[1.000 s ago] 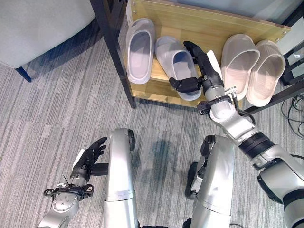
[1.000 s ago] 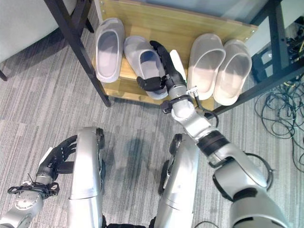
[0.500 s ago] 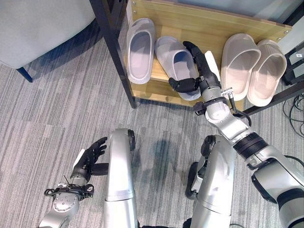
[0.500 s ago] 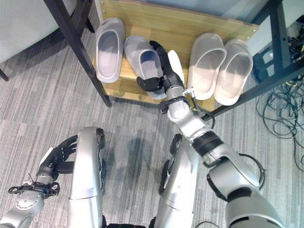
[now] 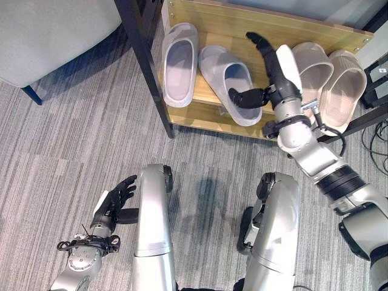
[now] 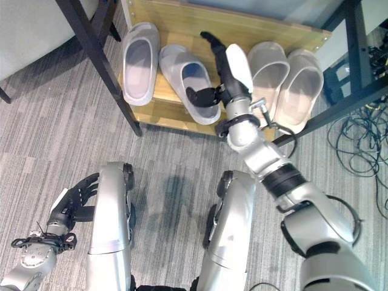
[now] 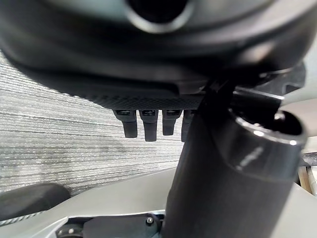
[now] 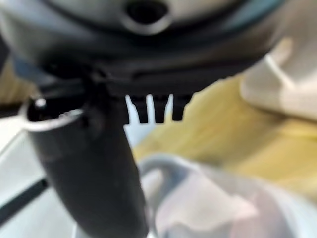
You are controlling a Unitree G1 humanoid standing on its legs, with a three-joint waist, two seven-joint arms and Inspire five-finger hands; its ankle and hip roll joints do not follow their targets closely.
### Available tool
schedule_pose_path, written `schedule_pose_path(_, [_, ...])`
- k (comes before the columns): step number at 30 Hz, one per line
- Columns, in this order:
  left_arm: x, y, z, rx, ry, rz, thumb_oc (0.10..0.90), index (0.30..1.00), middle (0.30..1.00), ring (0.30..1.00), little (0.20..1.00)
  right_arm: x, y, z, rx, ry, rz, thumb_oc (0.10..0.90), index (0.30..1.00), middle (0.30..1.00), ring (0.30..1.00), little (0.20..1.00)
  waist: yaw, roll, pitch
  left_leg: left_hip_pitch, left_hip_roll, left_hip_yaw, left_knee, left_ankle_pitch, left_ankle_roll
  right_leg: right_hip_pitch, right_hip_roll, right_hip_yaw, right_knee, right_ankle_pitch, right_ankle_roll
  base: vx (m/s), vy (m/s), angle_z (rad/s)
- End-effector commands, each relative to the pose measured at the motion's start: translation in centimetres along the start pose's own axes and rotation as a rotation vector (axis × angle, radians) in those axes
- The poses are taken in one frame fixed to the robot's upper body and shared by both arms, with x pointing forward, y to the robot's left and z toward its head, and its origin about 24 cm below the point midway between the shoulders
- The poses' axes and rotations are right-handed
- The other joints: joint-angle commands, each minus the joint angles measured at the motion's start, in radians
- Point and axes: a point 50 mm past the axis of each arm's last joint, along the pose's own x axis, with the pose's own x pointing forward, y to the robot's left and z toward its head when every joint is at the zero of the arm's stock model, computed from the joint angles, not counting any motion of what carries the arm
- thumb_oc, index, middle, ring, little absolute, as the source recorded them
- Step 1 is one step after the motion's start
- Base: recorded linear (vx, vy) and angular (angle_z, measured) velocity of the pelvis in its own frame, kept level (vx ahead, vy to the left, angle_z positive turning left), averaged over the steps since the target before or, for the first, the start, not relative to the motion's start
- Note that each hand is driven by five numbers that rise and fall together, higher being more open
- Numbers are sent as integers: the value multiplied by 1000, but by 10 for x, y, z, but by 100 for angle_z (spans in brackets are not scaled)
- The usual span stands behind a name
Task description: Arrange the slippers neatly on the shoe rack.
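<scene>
We see four slippers on the shoe rack (image 5: pixel 200 118) at twelve o'clock: one slipper (image 5: pixel 179 63) at eleven, a tilted slipper (image 5: pixel 227 85) just beside it, a touching pair (image 5: pixel 327 82) toward one o'clock.

The scene is evenly and softly lit from above, with no harsh glare. A diffuse dark shadow is cast on the grey carpet (image 5: pixel 73 139) between the silver limbs, and the wooden shoe rack (image 5: pixel 254 27) is seen bright and warm, its pale slippers (image 5: pixel 179 63) lightly shaded inside. The eye views are kept sharp, though straight lines are bent towards the edges. In the right wrist view the right robot hand (image 8: pixel 99 163), the rack's wood and a slipper are badly blurred and out of focus. In the left wrist view the left robot hand (image 7: pixel 148 119) is rendered dark and soft while the carpet beyond is held sharper.
</scene>
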Motion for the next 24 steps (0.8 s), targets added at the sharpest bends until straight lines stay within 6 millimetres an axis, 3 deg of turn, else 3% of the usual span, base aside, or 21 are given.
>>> schedule_pose_path(1, [58,-1,57,-76,-189,211,800,900,900,900,900,17,-52,65,91,-305,-189,800,900,900,900,900,-52,-27,-35,-113,10,126,-20,42,96,-33,-50,-50,41,-20,-172,0,0,0])
schedule_pose_path(14, [58,1,55,-62,-181,208,800,900,900,900,900,-15,-76,46,-1,-312,-70,800,900,900,900,900,-67,-51,-35,-113,15,120,-28,42,92,-33,-58,-50,36,-23,-165,0,0,0])
schedule_pose_path(24, [58,-3,58,-67,-197,195,800,900,900,900,900,-40,-68,23,41,-242,-31,800,900,900,900,900,-79,-55,-35,-113,16,122,-29,44,95,-33,-61,-56,27,-22,-161,0,0,0])
